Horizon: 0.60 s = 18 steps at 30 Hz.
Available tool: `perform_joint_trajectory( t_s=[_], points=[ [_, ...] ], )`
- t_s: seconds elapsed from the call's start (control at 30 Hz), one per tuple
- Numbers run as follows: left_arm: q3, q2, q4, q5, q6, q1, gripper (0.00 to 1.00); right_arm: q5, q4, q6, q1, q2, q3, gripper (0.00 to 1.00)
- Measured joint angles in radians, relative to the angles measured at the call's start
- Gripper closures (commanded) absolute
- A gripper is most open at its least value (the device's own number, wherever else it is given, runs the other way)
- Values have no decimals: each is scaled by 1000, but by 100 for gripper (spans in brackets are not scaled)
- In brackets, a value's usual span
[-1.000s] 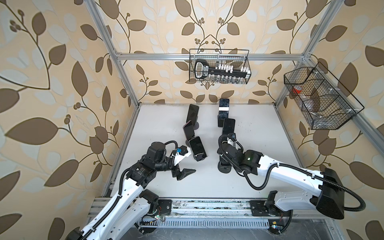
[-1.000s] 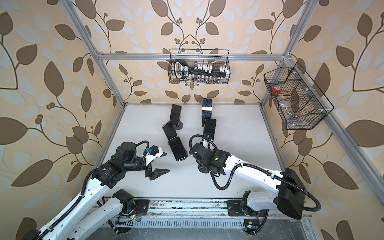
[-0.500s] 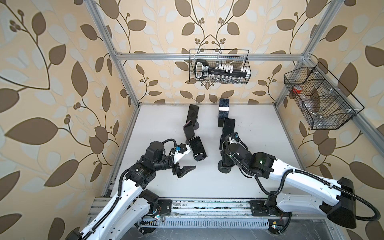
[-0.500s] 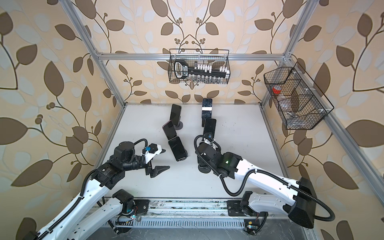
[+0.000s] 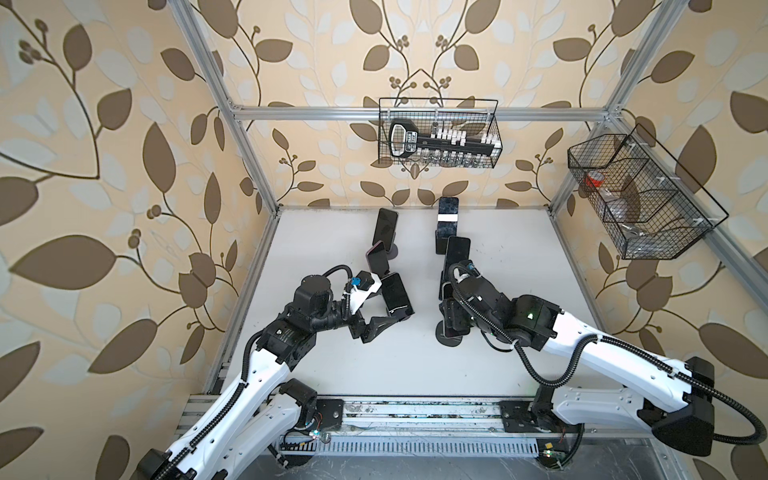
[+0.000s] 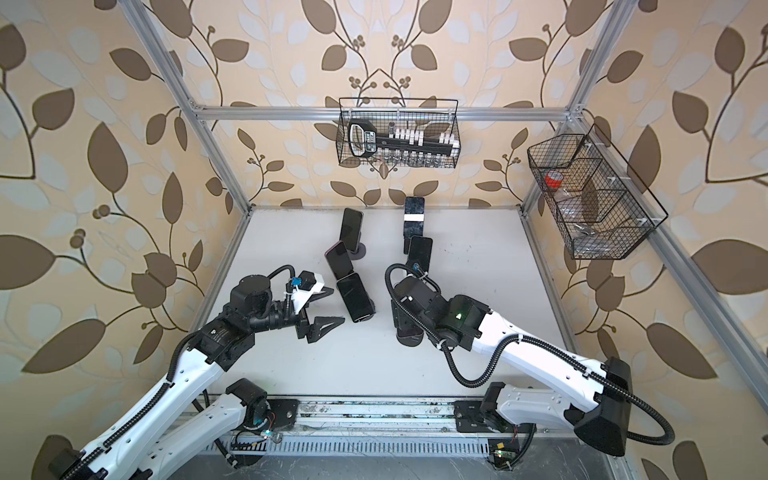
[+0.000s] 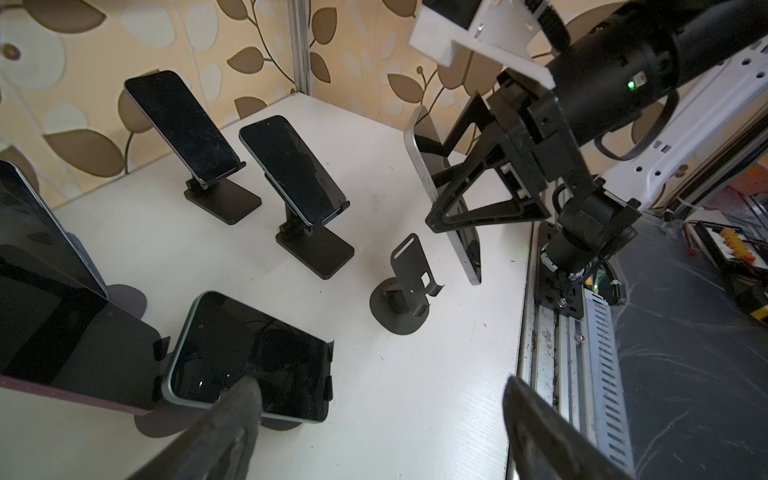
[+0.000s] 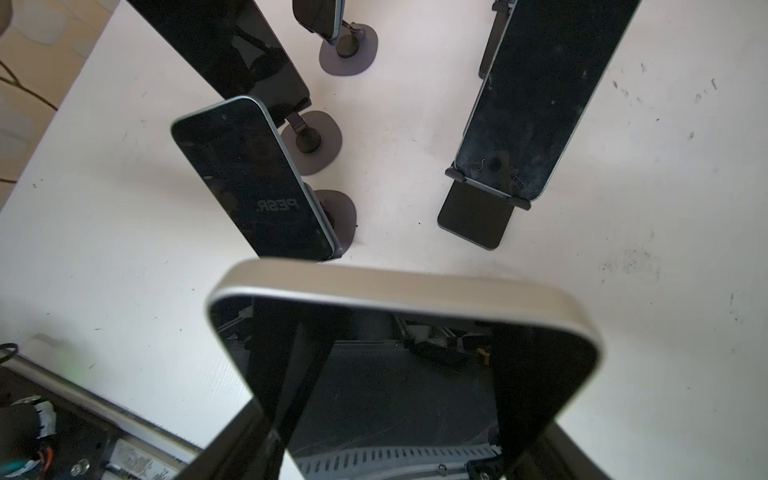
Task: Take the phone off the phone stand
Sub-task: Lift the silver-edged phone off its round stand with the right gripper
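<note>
Right gripper (image 7: 436,208) is clamped on the silver-edged phone (image 7: 471,257). The phone hangs tilted in the air, just beside and above the empty phone stand (image 7: 409,276), clear of its cradle. Lift-off is judged done. What remains is likely carrying the phone away and setting it on the table (image 7: 449,374). Left gripper (image 6: 330,307) has its jaws apart and holds nothing, near a neighbouring phone (image 6: 355,297) on its own stand.

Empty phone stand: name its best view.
Left wrist view: the empty phone stand shows whole, cradle and base. In both top views the right arm hides most of it. Right wrist view lacks it.
</note>
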Motion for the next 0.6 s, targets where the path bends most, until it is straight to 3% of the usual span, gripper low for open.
perform_joint_trajectory(
  t_s=[0.37,0.6],
  points=[
    [174,108,-2,3,30,0,9,-53,-56,-64,-143,18,61,57],
    [200,146,3,15,36,-8,9,-119,-59,-167,-322,32,61,57]
  ],
)
